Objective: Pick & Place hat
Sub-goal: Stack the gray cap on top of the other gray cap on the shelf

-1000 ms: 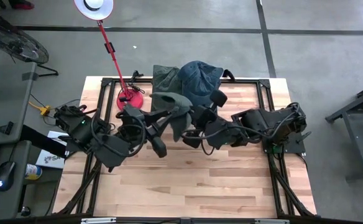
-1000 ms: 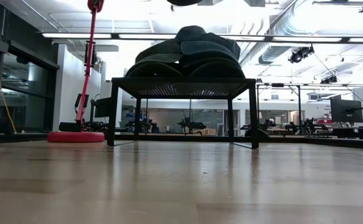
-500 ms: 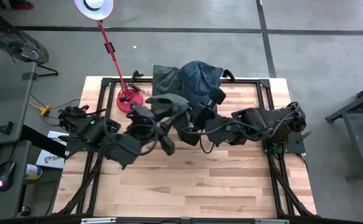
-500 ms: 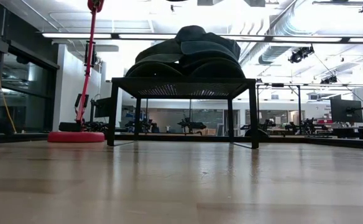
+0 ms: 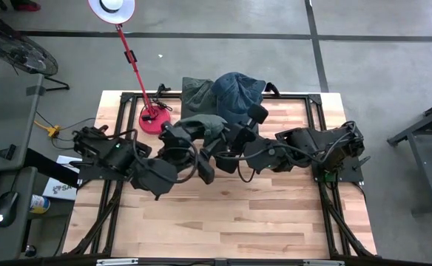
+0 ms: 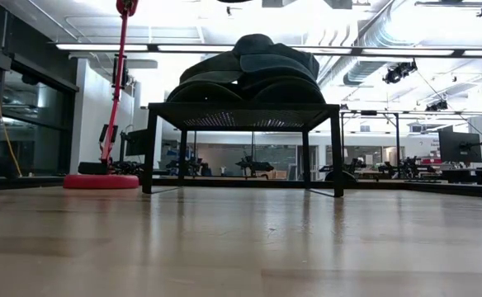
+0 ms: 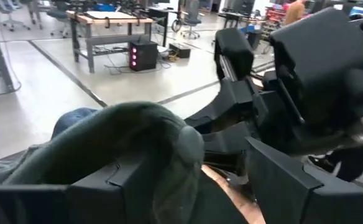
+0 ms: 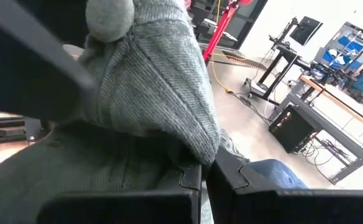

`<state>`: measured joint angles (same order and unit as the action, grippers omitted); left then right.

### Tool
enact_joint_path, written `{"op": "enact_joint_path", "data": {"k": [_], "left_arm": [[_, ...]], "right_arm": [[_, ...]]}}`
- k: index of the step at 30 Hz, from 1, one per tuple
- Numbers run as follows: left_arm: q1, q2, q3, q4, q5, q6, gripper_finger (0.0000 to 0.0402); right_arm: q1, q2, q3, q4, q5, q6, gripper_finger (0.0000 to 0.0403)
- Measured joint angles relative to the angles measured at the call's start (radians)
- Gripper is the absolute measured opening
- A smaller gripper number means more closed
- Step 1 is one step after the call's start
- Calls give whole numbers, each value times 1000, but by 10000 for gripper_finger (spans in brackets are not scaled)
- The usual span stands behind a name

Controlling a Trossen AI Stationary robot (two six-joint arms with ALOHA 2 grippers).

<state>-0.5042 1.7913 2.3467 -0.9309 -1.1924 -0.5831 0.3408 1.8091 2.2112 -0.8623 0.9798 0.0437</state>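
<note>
The grey hat hung between both tools beside the hat pile: right tool clamped its fabric; left tool stood parted, gripping nothing.

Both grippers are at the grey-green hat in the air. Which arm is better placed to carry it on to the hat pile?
Right, probably. The right gripper is shut on the grey-green hat, while the left gripper has its fingers spread around it. The hat pile lies just beyond, at the table's far edge.

A red lamp base sat on the counter at eleven o'clock. Its white shade hung beyond the counter's edge, over the floor.
</note>
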Motion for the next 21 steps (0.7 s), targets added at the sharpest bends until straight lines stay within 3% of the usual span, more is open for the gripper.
{"op": "enact_joint_path", "data": {"k": [5, 13, 21], "left_arm": [[1, -1, 0, 2, -29, -52, 192], [0, -1, 0, -1, -40, -69, 23], [0, -1, 0, -14, -40, -42, 22]], "right_arm": [[-1, 0, 0, 0, -18, 0, 0], [-3, 0, 0, -1, -21, -25, 0], [-3, -1, 0, -17, -109, -71, 10]]}}
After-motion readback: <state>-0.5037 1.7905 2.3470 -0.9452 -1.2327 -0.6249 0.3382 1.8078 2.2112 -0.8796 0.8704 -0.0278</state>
